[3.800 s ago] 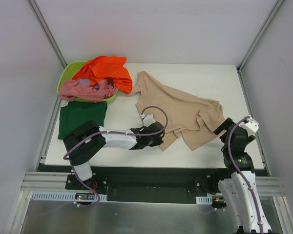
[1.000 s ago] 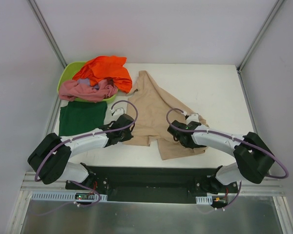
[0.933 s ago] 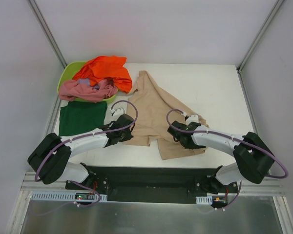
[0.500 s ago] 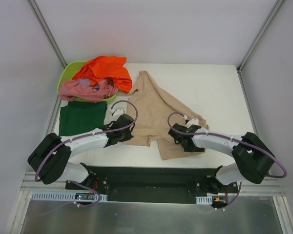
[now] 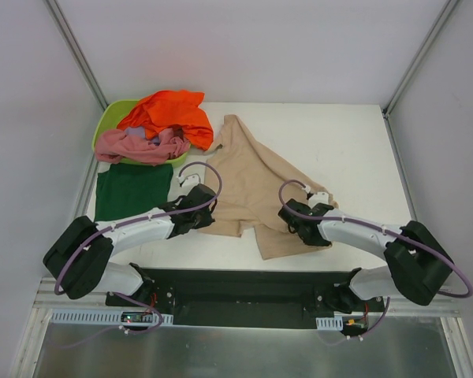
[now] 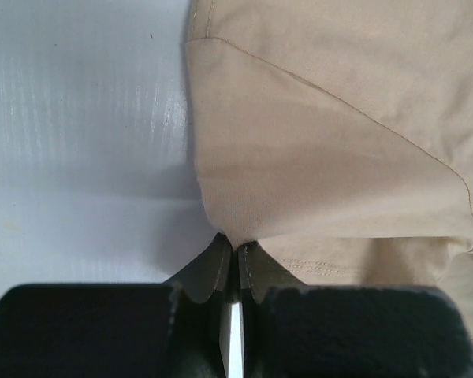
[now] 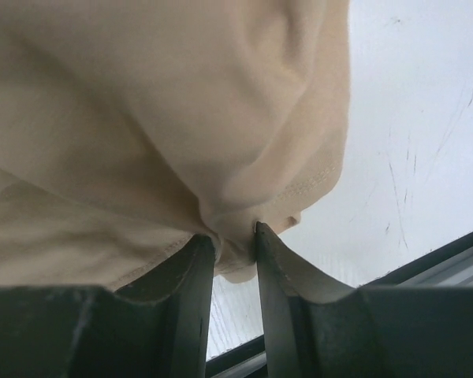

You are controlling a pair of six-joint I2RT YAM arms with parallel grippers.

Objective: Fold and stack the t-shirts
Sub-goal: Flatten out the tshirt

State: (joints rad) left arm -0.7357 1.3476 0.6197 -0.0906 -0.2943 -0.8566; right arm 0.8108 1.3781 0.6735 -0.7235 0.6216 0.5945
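The tan shirt [image 5: 252,177] lies in the middle of the white table [image 5: 355,142]. It is crumpled, not flat. One part points to the far edge and its bottom part lies close to the near edge.

The left gripper [image 5: 208,205] is low on the table at the left side of the tan shirt [image 6: 323,142]. In the left wrist view the left gripper [image 6: 236,264] has its two fingers pressed together, with a bit of the shirt's edge pinched at the tips.

The right gripper [image 5: 296,225] is low at the right side of the shirt, near the near edge. In the right wrist view the right gripper [image 7: 235,246] has its fingers close but not touching. A bunch of the tan shirt [image 7: 158,102] sits between them. It looks squeezed, but the tips are partly hidden by cloth.

The green shirt [image 5: 132,189] lies flat by the left edge of the table. A lime green tub [image 5: 109,120] sits in the far left corner. The orange shirt [image 5: 169,114] is piled on the tub and hangs over its right side. The pink shirt [image 5: 138,146] lies across the near side of the tub, just past the green shirt.
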